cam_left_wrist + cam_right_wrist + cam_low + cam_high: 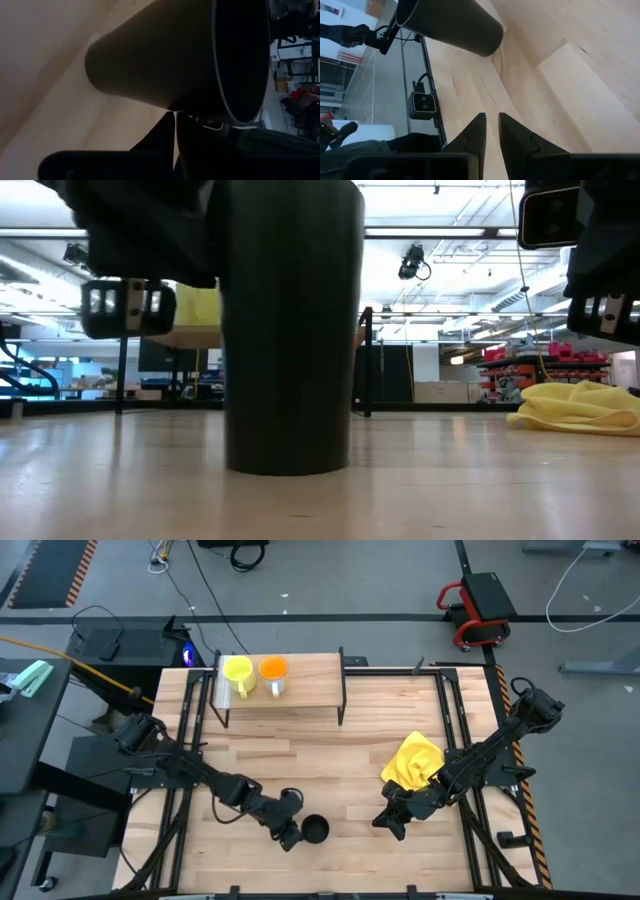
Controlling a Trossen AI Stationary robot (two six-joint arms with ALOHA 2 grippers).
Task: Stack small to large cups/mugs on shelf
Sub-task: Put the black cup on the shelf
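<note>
The black cup (315, 830) stands upright on its base on the table near the near edge; it fills the low view (290, 330). My left gripper (291, 836) is shut, right beside the cup on its left, fingertips (175, 135) at the cup's wall (165, 55). My right gripper (387, 822) is nearly shut and hovers to the cup's right, well above the tabletop (491, 125), touching nothing. The yellow mug (237, 674) and the orange mug (273, 669) stand side by side on the left part of the shelf (305, 690) at the far edge. My left gripper's shut fingertips stand level against the black cup's outer wall just below the rim (200, 112), coming from the table's left. I cannot tell whether they touch it. The cup stands upright on the table.
A crumpled yellow cloth (412, 762) lies on the table just behind my right gripper, also seen in the low view (580, 405). Bare planks stretch between the shelf and the cup. The shelf's right half is bare wood. Black frame rails run along both table sides.
</note>
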